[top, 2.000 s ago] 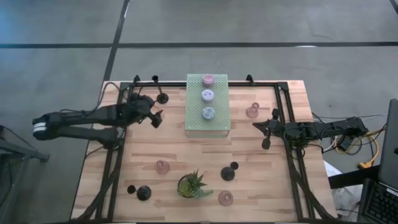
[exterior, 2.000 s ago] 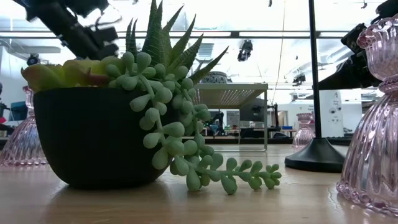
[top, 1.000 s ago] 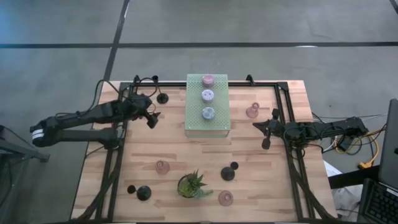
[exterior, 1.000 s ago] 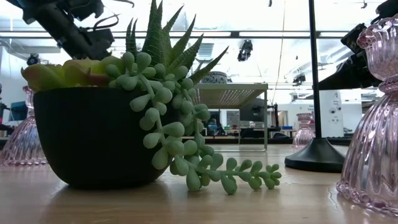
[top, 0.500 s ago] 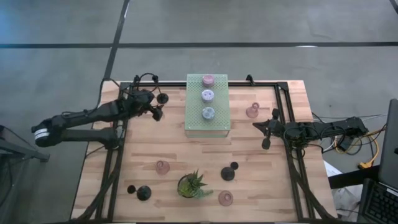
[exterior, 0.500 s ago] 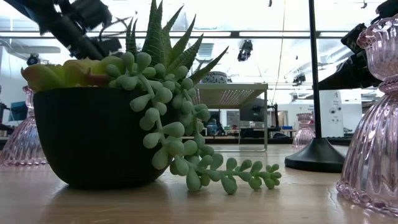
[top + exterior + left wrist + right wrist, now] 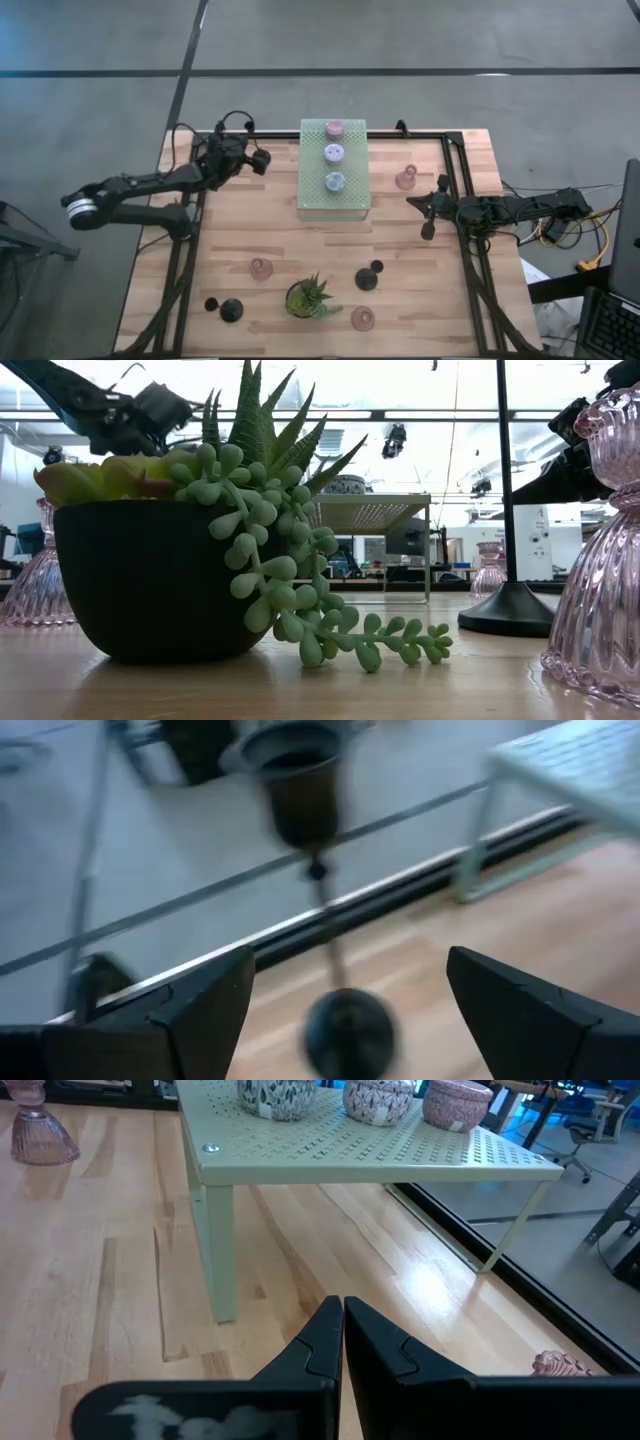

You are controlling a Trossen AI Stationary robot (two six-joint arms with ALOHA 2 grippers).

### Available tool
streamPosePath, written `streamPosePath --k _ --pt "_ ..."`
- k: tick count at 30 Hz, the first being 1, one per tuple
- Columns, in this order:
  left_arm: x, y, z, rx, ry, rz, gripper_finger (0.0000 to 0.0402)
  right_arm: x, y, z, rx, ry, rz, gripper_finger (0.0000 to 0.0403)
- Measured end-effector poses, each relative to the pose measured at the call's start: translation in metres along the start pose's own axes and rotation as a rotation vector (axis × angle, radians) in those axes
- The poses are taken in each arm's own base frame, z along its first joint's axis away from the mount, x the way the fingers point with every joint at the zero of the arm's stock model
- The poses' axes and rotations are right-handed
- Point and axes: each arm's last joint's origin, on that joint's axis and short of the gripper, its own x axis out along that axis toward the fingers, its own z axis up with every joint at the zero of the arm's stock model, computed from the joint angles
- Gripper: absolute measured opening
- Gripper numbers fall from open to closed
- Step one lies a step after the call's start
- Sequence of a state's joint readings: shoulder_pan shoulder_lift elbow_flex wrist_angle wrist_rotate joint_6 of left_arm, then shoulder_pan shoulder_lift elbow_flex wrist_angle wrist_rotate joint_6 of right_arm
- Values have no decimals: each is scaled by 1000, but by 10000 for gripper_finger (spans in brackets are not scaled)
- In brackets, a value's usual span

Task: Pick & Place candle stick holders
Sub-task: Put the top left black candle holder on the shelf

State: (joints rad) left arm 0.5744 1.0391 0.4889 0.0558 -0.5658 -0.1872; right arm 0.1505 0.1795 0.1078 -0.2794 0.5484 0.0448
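Note:
A black candle stick holder [image 7: 263, 157] with a round base [image 7: 345, 1025], thin stem and cup [image 7: 300, 780] stands upright near the table's far edge, left of the pale green perforated box [image 7: 333, 205]. My left gripper [image 7: 252, 160] is open. In the left wrist view its fingers [image 7: 205, 1010] stand wide on either side of the holder, apart from it. My right gripper [image 7: 428, 232] is shut and empty at the table's right side, and its own view [image 7: 342, 1320] looks toward the box. Three squat holders [image 7: 334, 153] sit on the box's top.
Pink glass holders stand at the right of the box [image 7: 405, 180], at the near middle [image 7: 261, 268] and by the near edge [image 7: 362, 319]. Two more black holders [image 7: 368, 276] [image 7: 228, 308] and a spiky green potted plant [image 7: 310, 297] stand in the near half.
My left gripper has gone toward the table's far edge, up to the black holder by the box, and the arm has turned to point at it. The holder and my right arm have kept still.

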Motion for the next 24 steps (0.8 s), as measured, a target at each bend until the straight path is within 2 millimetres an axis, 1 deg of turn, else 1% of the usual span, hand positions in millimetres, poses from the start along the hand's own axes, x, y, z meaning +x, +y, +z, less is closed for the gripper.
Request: streamPosePath --k 3,11,16,20,24 --pt "8 2 -3 4 21 44 334 0 0 0 0 0 0 8" --pt "26 1 3 -56 -69 57 334 0 0 0 0 0 0 8" --pt "38 3 -1 -64 -57 66 334 0 0 0 0 0 -1 8" --pt "44 4 -3 -69 -50 65 334 0 0 0 0 0 0 8" --pt "45 5 -2 -78 -62 67 334 0 0 0 0 0 -1 8"
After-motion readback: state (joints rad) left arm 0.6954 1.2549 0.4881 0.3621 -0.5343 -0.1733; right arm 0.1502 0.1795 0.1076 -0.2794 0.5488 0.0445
